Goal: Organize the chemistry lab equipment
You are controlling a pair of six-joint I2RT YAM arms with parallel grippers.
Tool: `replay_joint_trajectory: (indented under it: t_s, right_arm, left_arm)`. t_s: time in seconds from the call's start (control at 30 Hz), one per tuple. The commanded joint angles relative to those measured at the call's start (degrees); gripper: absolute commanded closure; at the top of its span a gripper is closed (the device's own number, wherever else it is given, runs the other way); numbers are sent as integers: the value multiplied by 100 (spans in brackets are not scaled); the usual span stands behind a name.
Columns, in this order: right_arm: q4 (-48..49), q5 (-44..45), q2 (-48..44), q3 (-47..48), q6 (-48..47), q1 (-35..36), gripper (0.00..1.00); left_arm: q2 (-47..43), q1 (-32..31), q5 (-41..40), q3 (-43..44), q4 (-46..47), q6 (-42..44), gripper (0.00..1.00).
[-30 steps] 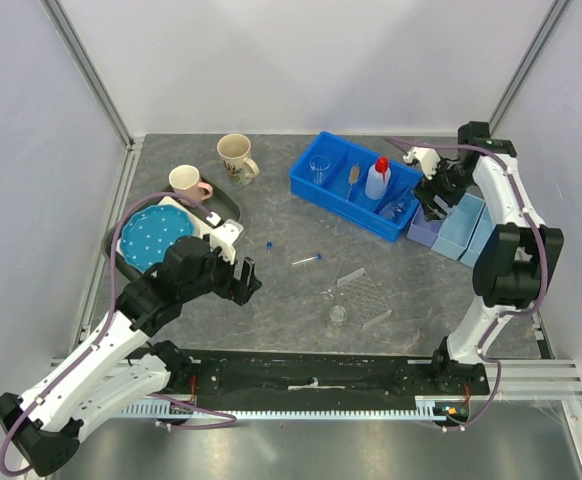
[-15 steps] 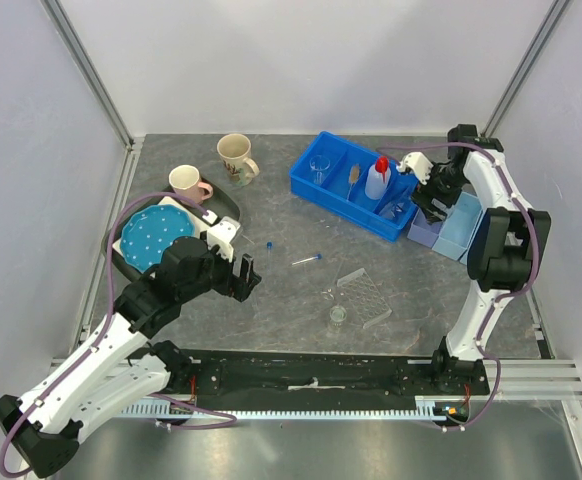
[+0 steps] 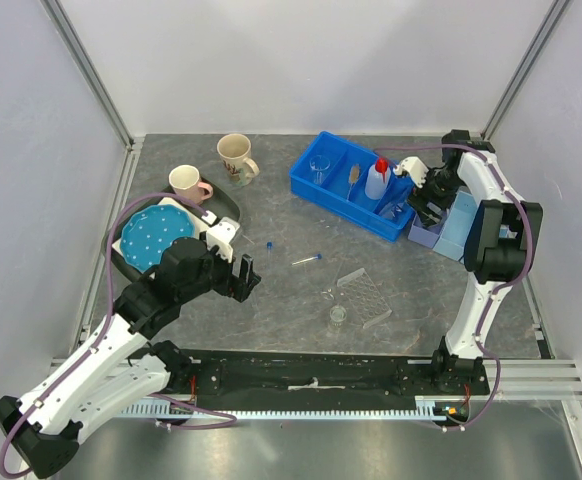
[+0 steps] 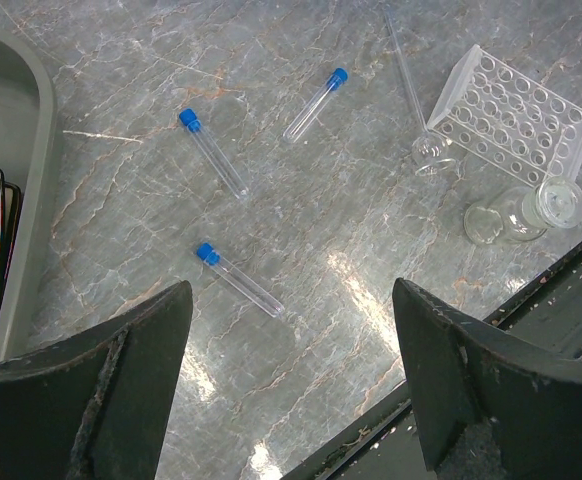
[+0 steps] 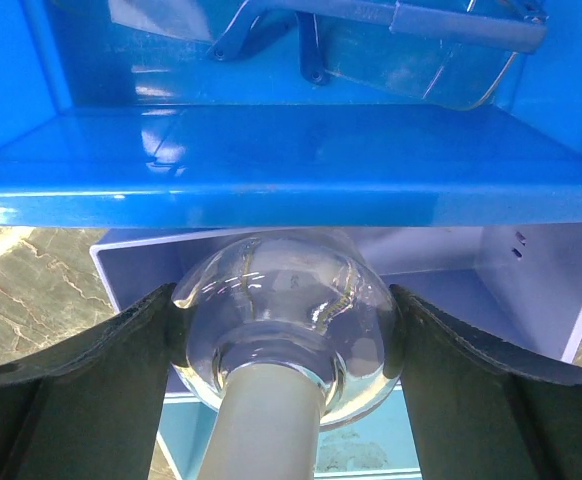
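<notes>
Over the grey table (image 3: pixel 291 225), my right gripper (image 3: pixel 425 204) clamps the round bulb of a clear flask (image 5: pixel 283 285), one finger pressed to each side, out at about 2 o'clock. The flask hangs above a small lavender bin (image 5: pixel 546 268), just beside the outer wall of the blue bin (image 3: pixel 343 205). Inside that blue bin the blue-framed goggles (image 5: pixel 401 55) lie at the 3 o'clock end. The white squeeze bottle (image 3: pixel 376 180), a thin brush (image 3: pixel 353 177) and a clear beaker (image 3: pixel 318 167) sit in compartments toward 9 o'clock.

My left gripper (image 4: pixel 289 292) hovers at 8 o'clock, fingers spread wide with nothing between them. Beneath it three blue-capped tubes (image 4: pixel 214 152) lie flat and apart on the stone-patterned surface. Toward 5 o'clock of centre, the clear tube rack (image 4: pixel 516 122) lies tilted, with two small glass vessels (image 4: pixel 521 212), one on its side and one upright, close against it.

The blue dotted plate (image 3: pixel 156 238) rests at 9 o'clock. The pink mug (image 3: pixel 188 182) is just past it and the beige mug (image 3: pixel 235 155) stands at 11 o'clock.
</notes>
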Motion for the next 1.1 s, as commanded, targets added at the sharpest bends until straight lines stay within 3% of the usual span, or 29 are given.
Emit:
replay_joint_trajectory:
  t_s: [0.0,0.1,0.33,1.07]
  right_arm:
    - [202,7,59,42,162,-15,23]
    - [228,-37,-55,33,223,-6,13]
    - [211,-99,-450,165,346,-6,2]
    - [-299,-538,-1409,271,443,195,2]
  left_arm:
    - [-35,-6,-9,-12,277,19,12]
    - [-26,-6,26,-29,277,28,12]
    - [-87,-6,35,-38,294,28,12]
    - [-184,-6,88,-56,295,28,12]
